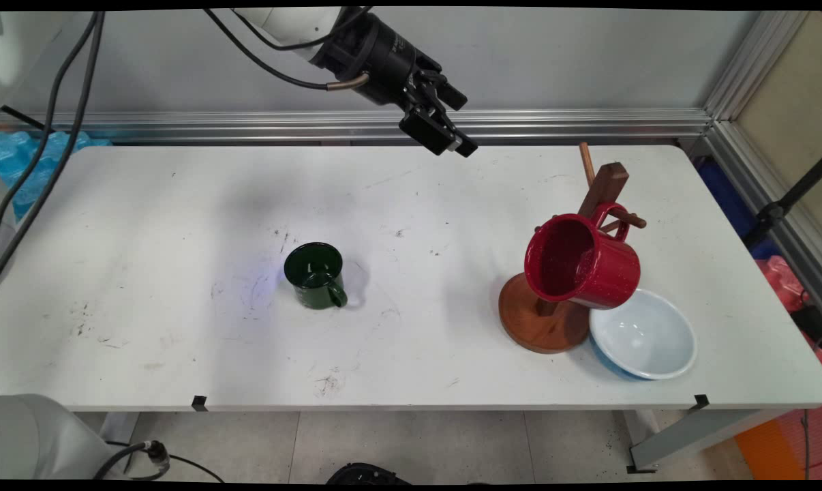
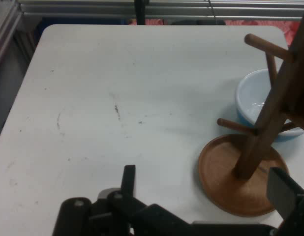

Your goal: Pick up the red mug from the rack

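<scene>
My gripper (image 1: 460,123) hangs high over the table's far edge, open and empty, its two black fingers spread wide in the hand view (image 2: 206,187). It touches nothing. Nearest to it, ahead and to the right, stands a wooden mug tree (image 1: 605,187) (image 2: 270,123) on a round base. A red mug (image 1: 581,262) hangs by its handle from one of the pegs, its mouth tilted toward the camera. A light blue bowl (image 1: 646,337) (image 2: 253,96) lies against the tree's base. A dark green mug (image 1: 313,273) stands upright at the table's middle, its handle toward the front right.
The white table (image 1: 179,225) bears scuff marks. An aluminium rail (image 1: 588,123) runs along the wall behind it. Black cables (image 1: 63,123) hang at the left, with blue wrapping (image 1: 29,164) beyond the left far corner. Red and orange items (image 1: 786,279) sit past the right edge.
</scene>
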{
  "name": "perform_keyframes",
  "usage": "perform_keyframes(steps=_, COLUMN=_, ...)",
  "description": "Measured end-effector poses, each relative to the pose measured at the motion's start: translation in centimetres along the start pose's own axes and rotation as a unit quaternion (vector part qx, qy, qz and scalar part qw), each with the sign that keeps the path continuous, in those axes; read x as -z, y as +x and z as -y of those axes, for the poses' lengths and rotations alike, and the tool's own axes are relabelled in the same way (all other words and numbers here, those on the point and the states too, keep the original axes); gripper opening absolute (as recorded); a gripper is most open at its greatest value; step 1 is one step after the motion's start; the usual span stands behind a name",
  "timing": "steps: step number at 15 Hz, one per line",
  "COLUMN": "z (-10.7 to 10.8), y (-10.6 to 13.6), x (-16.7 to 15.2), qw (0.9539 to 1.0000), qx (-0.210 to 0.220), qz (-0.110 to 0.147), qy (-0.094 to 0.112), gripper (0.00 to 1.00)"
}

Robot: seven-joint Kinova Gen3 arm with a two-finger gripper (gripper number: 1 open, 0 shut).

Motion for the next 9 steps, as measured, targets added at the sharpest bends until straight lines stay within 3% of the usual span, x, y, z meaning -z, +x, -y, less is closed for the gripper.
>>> perform_keyframes(steps=5, z=-2.3, y=0.5, x=0.0, qw=0.9999, qx=0.012, qz=0.000, qy=-0.011, gripper=1.00)
perform_keyframes(steps=9, z=-5.3, y=1.2, x=0.9, qw=0.9996, qx=0.019, qz=0.019, qy=-0.004, gripper=1.00)
